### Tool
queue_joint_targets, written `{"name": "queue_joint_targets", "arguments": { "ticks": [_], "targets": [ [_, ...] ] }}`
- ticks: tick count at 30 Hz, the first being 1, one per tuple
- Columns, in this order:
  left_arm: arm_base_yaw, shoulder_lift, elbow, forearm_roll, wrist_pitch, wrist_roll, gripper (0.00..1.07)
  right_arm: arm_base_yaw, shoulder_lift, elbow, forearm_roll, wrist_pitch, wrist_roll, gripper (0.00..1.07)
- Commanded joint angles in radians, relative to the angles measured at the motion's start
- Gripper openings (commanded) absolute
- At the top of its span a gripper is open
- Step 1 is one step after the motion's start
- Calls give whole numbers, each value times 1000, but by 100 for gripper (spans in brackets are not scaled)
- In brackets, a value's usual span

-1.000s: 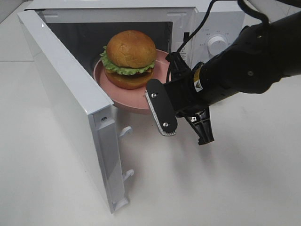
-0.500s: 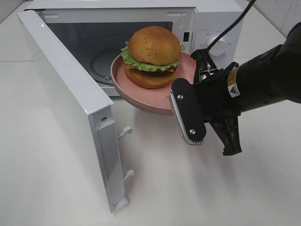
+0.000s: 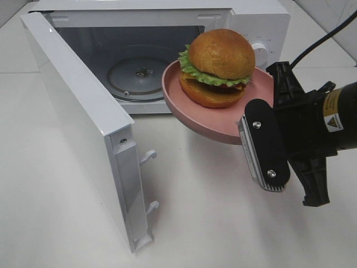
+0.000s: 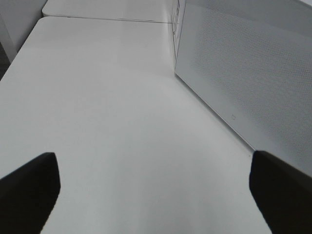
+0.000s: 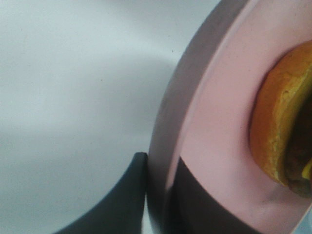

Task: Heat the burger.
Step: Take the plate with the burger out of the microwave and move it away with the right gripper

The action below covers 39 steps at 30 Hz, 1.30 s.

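The burger (image 3: pixel 218 67), with a golden-brown bun and green lettuce, sits on a pink plate (image 3: pixel 187 109) held in the air just outside the microwave's opening, to its right. My right gripper (image 3: pixel 257 114) is shut on the plate's near right rim. The right wrist view shows the gripper (image 5: pixel 158 195) pinching the plate rim (image 5: pixel 195 97), with the burger (image 5: pixel 278 126) just beyond. In the left wrist view my left gripper (image 4: pixel 156 190) stands open over bare table, holding nothing. It is outside the exterior view.
The white microwave (image 3: pixel 262 22) stands at the back with its door (image 3: pixel 83 111) swung wide toward the front left. Its glass turntable (image 3: pixel 139 72) is bare. The door's outer face (image 4: pixel 253 73) is close beside my left gripper. White table (image 3: pixel 212 223) lies in front.
My right gripper has carried the plate with the burger out of the microwave's cavity, to the right and toward the front. The turntable now shows. The left gripper is unchanged.
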Motion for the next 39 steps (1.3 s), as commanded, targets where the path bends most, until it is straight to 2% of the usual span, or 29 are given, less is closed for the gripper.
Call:
{"name": "queue_joint_targets", "arguments": {
  "ticks": [1, 15, 25, 39],
  "targets": [
    [2, -17, -2, -5, -13, -3, 98, -15, -70, 11, -27, -2, 38, 0],
    [2, -17, -2, -5, -13, -3, 98, -15, -234, 50, -97, 166, 124, 0],
    [2, -17, -2, -5, -13, -3, 98, -15, -301, 50, -229, 363, 370, 0],
    [2, -17, -2, -5, -13, -3, 98, -15, -303, 50, -273, 521, 664, 0]
  ]
}}
